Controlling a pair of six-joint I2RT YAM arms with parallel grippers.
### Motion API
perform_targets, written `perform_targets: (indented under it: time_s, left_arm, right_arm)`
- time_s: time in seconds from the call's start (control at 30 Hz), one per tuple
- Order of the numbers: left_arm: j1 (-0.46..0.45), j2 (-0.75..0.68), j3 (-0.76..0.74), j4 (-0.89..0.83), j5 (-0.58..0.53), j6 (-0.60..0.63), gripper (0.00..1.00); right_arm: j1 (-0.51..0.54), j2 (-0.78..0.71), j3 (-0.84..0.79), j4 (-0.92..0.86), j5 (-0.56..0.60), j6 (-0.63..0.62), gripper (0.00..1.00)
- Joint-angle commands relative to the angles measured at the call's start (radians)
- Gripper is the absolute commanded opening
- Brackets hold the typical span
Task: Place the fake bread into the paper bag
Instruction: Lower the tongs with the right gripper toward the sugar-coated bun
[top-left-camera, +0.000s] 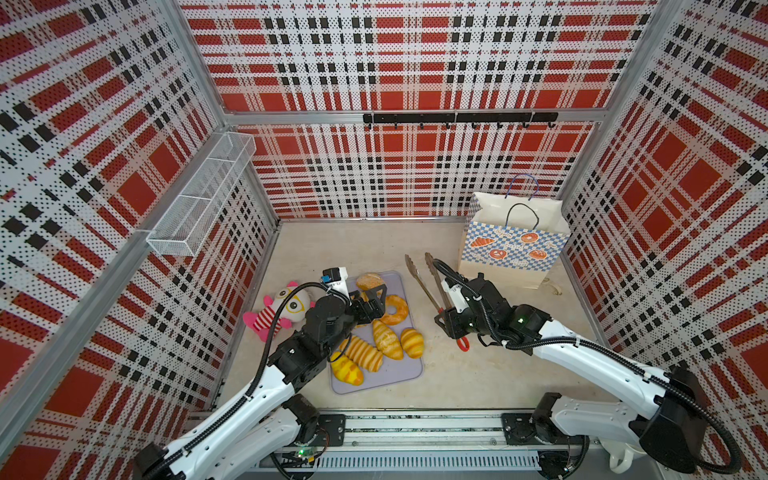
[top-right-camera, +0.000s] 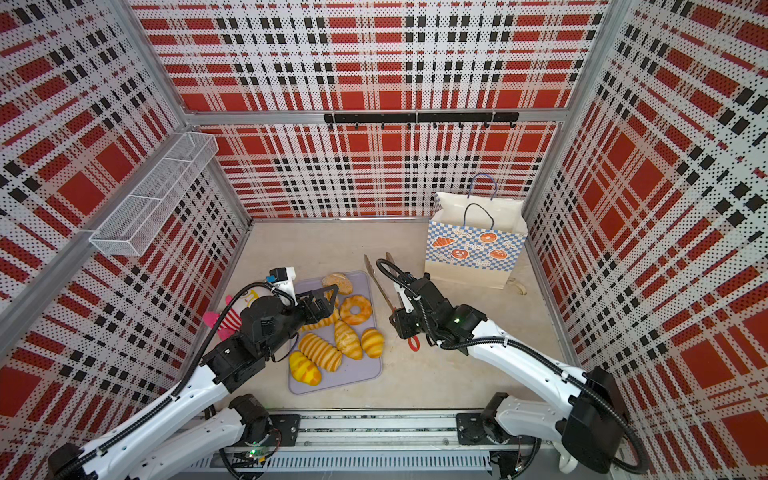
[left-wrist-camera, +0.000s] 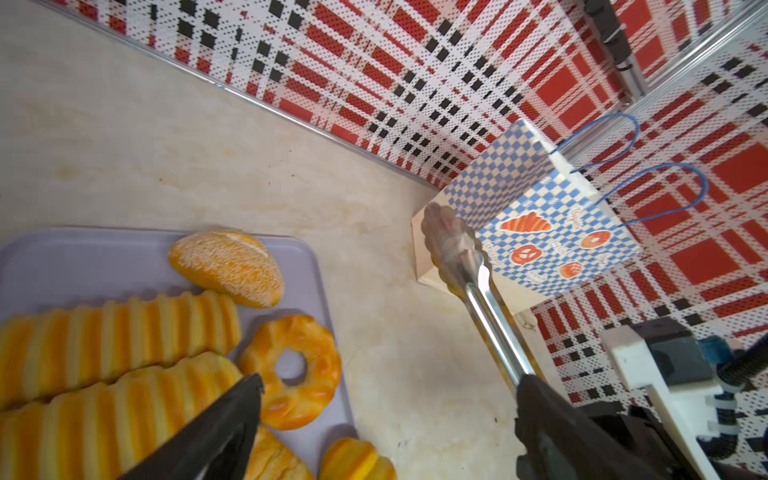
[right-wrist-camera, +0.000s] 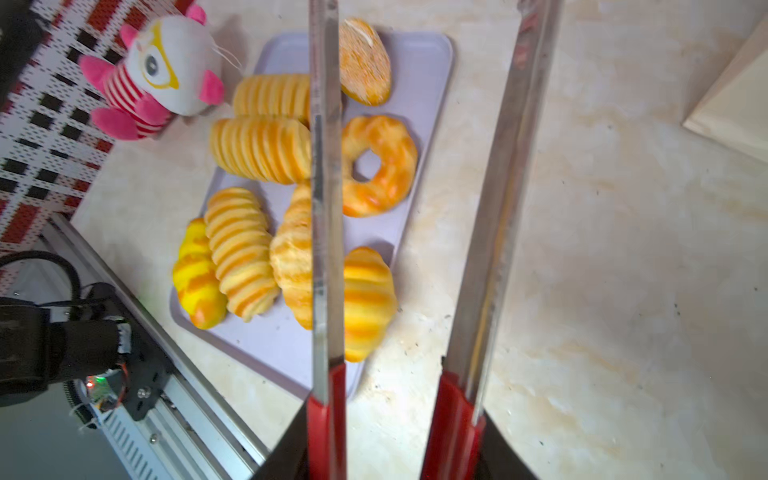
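Note:
Several pieces of golden fake bread lie on a lavender tray (top-left-camera: 401, 374): a seeded bun (top-left-camera: 369, 281), a ring donut (top-left-camera: 397, 309), croissants (top-left-camera: 387, 338) and ridged loaves (top-left-camera: 363, 353). My left gripper (top-left-camera: 372, 301) hangs open over the tray's far part, beside the donut (left-wrist-camera: 291, 370), with nothing between its fingers (left-wrist-camera: 224, 428). My right gripper (top-left-camera: 451, 316) is shut on the red handles of metal tongs (top-left-camera: 428, 286), whose two arms (right-wrist-camera: 326, 208) stand spread apart and point toward the back. The paper bag (top-left-camera: 513, 249) stands upright and open at the back right.
A pink-and-white striped plush doll (top-left-camera: 278, 311) lies left of the tray, close to my left arm. A wire basket (top-left-camera: 203, 195) hangs on the left wall and a black hook rail (top-left-camera: 457, 118) on the back wall. Bare tabletop lies between tray and bag.

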Motion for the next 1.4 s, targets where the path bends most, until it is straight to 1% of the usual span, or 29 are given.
perform_targets:
  time_s: [0.0, 0.07, 0.13, 0.37, 0.47, 0.6, 0.7, 0.8, 0.87, 0.97, 1.37]
  left_arm:
    - [0.005, -0.027, -0.018, -0.02, -0.035, -0.012, 0.98]
    - [0.006, -0.04, -0.041, -0.026, -0.066, -0.069, 0.98]
    - [0.009, -0.043, -0.039, -0.066, -0.103, -0.121, 0.98]
    - [0.014, -0.009, -0.009, -0.131, -0.102, -0.174, 0.98]
    - [0.038, 0.024, 0.026, -0.182, -0.056, -0.14, 0.98]
    - [0.076, 0.035, 0.047, -0.201, 0.067, -0.06, 0.98]
    - [0.162, 0.033, 0.031, -0.218, 0.182, -0.02, 0.98]
    - [0.227, -0.023, -0.047, -0.152, 0.243, -0.044, 0.98]
    - [0.245, -0.059, -0.077, -0.116, 0.241, -0.058, 0.99]
    - [0.261, -0.084, -0.087, -0.113, 0.225, -0.064, 0.99]
    - [0.275, -0.05, -0.084, -0.114, 0.228, -0.058, 0.98]
  right_arm:
    - [-0.036, -0.015, 0.014, -0.019, -0.059, -0.076, 0.43]
    - [-0.05, 0.016, 0.032, -0.035, -0.056, -0.107, 0.43]
    - [-0.057, 0.049, 0.057, -0.04, -0.048, -0.134, 0.44]
    - [-0.07, 0.2, 0.18, -0.052, -0.073, -0.215, 0.44]
    - [-0.071, 0.27, 0.236, -0.063, -0.088, -0.252, 0.43]
    - [-0.071, 0.355, 0.306, -0.095, -0.107, -0.301, 0.43]
    - [-0.072, 0.396, 0.342, -0.105, -0.146, -0.333, 0.43]
    - [-0.073, 0.422, 0.364, -0.1, -0.184, -0.367, 0.43]
    - [-0.073, 0.449, 0.39, -0.113, -0.189, -0.378, 0.42]
    - [-0.074, 0.485, 0.422, -0.121, -0.202, -0.387, 0.42]
    - [-0.074, 0.611, 0.547, -0.158, -0.219, -0.415, 0.42]
